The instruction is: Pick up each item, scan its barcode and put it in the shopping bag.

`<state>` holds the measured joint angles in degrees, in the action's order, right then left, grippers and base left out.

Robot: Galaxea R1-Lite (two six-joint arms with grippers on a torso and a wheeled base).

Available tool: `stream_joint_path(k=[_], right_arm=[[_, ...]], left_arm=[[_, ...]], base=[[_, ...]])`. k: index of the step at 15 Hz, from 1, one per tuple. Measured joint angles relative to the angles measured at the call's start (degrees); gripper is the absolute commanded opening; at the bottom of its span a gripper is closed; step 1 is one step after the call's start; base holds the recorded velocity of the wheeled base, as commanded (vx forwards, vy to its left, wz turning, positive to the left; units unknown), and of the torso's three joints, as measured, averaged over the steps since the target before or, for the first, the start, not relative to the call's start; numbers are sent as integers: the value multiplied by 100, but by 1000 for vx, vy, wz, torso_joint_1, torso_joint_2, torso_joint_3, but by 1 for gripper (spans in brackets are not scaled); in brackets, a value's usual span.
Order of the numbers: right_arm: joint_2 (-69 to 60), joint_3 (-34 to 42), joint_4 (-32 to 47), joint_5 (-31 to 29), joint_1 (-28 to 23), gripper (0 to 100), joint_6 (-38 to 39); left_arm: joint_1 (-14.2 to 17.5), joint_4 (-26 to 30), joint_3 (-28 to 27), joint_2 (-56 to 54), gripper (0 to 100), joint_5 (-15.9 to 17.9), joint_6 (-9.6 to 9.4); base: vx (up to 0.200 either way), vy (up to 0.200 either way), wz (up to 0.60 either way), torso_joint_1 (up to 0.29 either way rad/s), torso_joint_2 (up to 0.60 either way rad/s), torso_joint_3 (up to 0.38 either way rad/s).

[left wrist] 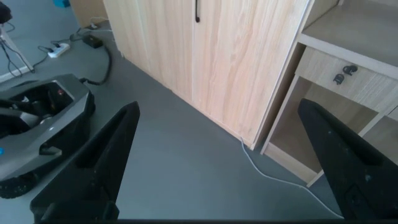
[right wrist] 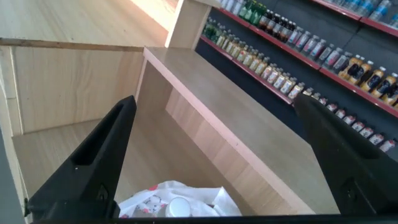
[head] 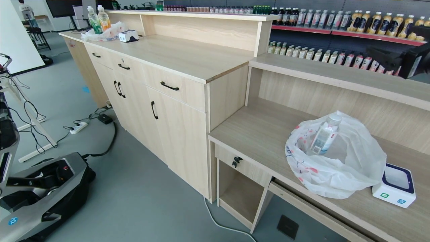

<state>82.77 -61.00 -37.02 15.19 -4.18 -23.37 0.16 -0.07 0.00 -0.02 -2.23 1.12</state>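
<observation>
Light wooden counters fill the head view, with shelves of drink bottles (head: 339, 20) along the upper right. On the lower desk (head: 255, 134), at the right of the frame, the shopping bag (head: 336, 168) stands open. One bottle (head: 324, 134) leans inside it, cap upward. The scanner (head: 394, 186), a small white and blue box, sits just beside the bag at the lower right.

The right end effector (right wrist: 214, 99) hangs above this desk with its fingers spread wide and nothing between them; the bag (right wrist: 168, 196) lies at the bottom of its wrist view. The left end effector (left wrist: 217, 106) is also spread and empty, over the grey floor (left wrist: 186, 162) near the cabinet (left wrist: 236, 56).

I judge that one item is finished and the robot is between items. I see no other loose item on this desk. Two more bottles (head: 99, 18) stand far away at the upper left, on the long counter (head: 174, 53). The next move probably calls for finding another item and bringing an empty end effector to it, then showing its barcode to the scanner before dropping it in the bag.
</observation>
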Motion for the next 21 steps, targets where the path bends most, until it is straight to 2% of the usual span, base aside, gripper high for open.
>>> stream_joint_path(k=[3, 8, 12, 17, 19, 21], right_arm=[[-4, 100, 10, -200, -96, 100, 11], [-41, 441, -48, -195, -518, 100, -11], [-34, 489, -50, -200, -656, 100, -6], [-6, 483, -145, -94, -681, 100, -88], [16, 485, -127, -332, -692, 100, -143], [27, 557, 27, -1265, -692, 100, -117]], left_arm=[[0, 2, 0, 0, 100, 2, 5], [0, 0, 0, 0, 100, 0, 0], [0, -4, 0, 0, 100, 2, 2], [0, 5, 0, 0, 100, 0, 0], [0, 0, 0, 0, 100, 0, 0], [0, 2, 0, 0, 100, 0, 0]], base=[[0, 0, 0, 132, -303, -178], [0, 0, 0, 182, -423, -230], [0, 0, 0, 144, -314, -170], [0, 0, -600, 14, -20, -11], [0, 0, -600, 7, 2, 0], [0, 0, -600, 2, 0, 2]])
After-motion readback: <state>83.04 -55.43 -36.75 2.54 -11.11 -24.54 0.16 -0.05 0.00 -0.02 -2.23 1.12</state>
